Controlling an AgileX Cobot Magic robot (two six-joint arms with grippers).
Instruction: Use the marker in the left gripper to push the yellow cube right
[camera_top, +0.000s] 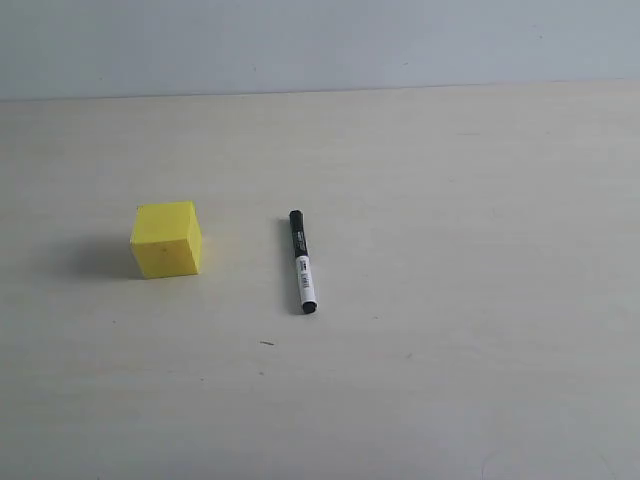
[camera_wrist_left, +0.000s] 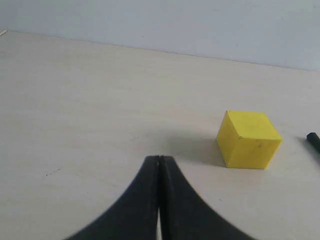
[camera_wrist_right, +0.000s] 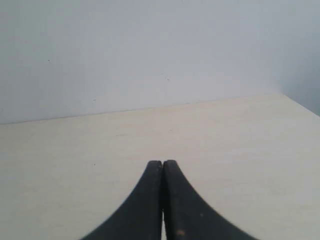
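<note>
Bright diffuse light, soft shadows, sharp

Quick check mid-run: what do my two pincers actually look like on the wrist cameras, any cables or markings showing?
The left pincer and right pincer look alike: each has two plain matte black fingers, broad at the base, curving in to slim rounded tips. No cables, labels or markings show in either wrist view, and the arms themselves are out of every picture.
</note>
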